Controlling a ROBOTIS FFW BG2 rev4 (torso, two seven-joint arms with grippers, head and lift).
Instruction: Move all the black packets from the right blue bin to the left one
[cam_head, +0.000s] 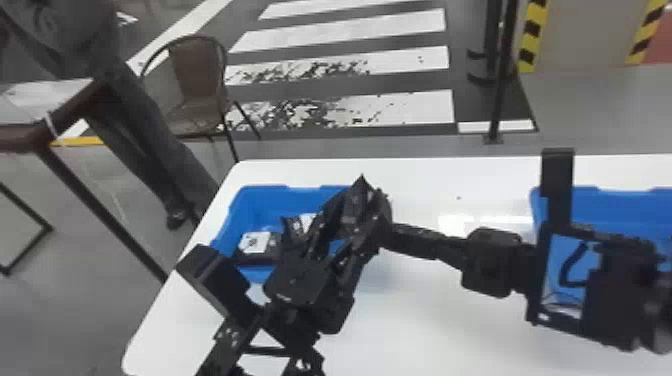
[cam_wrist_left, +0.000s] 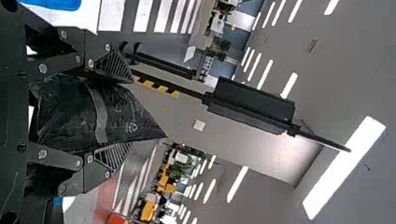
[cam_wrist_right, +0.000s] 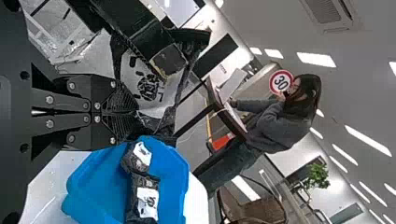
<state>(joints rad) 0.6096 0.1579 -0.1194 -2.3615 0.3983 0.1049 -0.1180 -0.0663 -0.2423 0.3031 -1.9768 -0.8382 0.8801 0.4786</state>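
Over the near right part of the left blue bin (cam_head: 237, 215), my left gripper (cam_head: 334, 239) and right gripper (cam_head: 369, 220) meet at a black packet (cam_head: 356, 206), its pointed corner upward. In the left wrist view, my left gripper (cam_wrist_left: 122, 113) is closing on the bulging packet (cam_wrist_left: 74, 114), one finger along each side. Seen from the right wrist, my right gripper (cam_wrist_right: 133, 112) has its fingers together on the edge of the white-labelled packet (cam_wrist_right: 148, 88). Packets (cam_wrist_right: 146, 200) with white labels lie in the left bin. The right blue bin (cam_head: 625, 202) is partly hidden behind the right arm.
Both bins stand on the white table (cam_head: 415, 310), whose left edge runs close by the left bin. The right arm (cam_head: 487, 260) stretches across the middle of the table from the right. Beyond the table are a chair (cam_head: 197, 75) and a black post (cam_head: 500, 85).
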